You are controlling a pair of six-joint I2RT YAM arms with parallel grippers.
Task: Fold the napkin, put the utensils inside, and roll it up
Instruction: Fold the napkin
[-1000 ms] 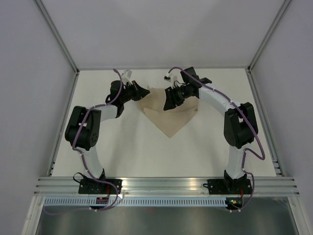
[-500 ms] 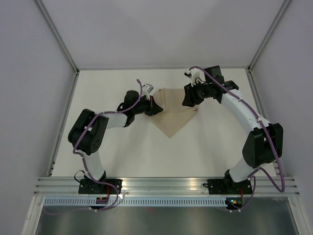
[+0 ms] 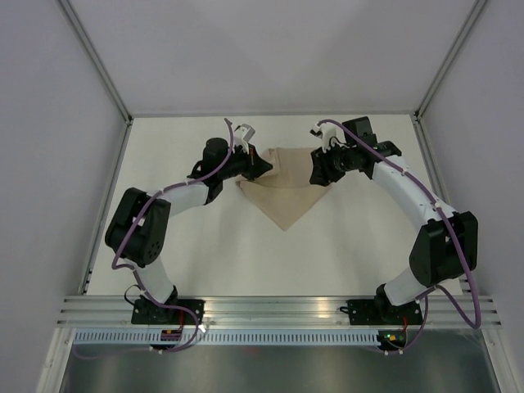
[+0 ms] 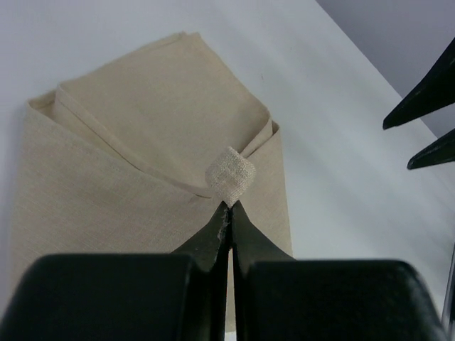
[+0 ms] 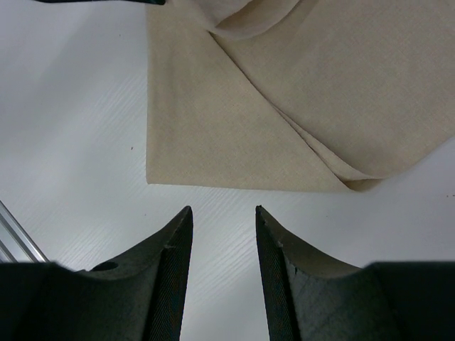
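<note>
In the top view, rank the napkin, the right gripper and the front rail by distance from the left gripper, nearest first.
1. napkin, its corner pinched in the left gripper.
2. right gripper, open, at the napkin's right side.
3. front rail, farthest, along the bottom of the view.

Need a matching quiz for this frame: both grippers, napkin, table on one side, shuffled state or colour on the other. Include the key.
Things:
1. left gripper
2. right gripper
3. napkin
4. table

States or colours:
A. tan, folded, one corner lifted
B. white
C. shut, pinching a cloth corner
D. open, nothing between its fingers

Pairs: 1-C, 2-D, 3-A, 4-B
</note>
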